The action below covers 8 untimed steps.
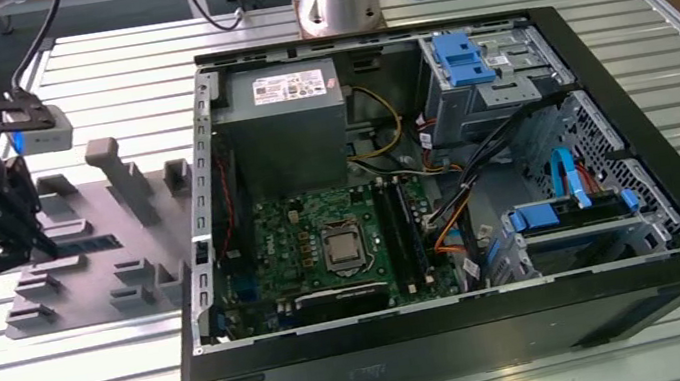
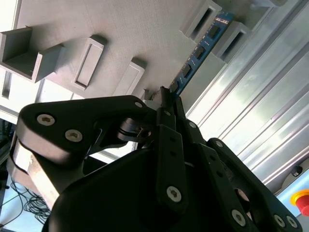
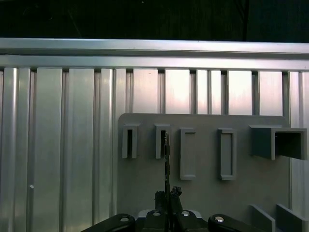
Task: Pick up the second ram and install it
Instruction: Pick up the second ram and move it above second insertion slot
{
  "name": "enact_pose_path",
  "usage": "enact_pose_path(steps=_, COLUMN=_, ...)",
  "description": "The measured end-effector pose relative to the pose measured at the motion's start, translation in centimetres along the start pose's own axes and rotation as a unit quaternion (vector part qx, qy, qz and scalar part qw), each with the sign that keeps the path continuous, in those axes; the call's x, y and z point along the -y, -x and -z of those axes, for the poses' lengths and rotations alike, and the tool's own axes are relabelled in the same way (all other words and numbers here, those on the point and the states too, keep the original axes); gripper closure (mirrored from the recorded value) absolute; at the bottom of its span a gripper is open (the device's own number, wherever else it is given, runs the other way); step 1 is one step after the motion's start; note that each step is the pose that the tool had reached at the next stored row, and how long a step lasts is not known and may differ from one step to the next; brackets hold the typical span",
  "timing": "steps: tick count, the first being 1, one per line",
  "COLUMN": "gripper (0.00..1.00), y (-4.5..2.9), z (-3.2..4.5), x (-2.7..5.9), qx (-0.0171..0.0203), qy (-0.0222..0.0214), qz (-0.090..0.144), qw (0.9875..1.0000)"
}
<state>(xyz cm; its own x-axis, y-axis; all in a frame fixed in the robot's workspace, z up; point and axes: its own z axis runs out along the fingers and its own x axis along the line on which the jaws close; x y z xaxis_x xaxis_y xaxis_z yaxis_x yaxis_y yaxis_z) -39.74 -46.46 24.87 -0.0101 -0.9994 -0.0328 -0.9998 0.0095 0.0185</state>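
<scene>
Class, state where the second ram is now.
At the exterior view's left, the second ram is held on edge above the grey holder plate beside the open computer case, one end gripped by the claw.

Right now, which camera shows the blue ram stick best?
The second wrist view: the second ram shows its flat blue face and chips, reaching from the fingers to the grey holder blocks. In the first wrist view it is edge-on, a thin line. In the exterior view it is a small dark strip.
</scene>
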Motion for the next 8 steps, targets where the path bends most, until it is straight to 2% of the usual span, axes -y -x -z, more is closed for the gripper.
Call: enact_pose_path(steps=8, gripper=0.86, y=0.01, z=0.34, x=-0.01, qx=0.0000, qy=0.0000, qz=0.000, qw=1.0000)
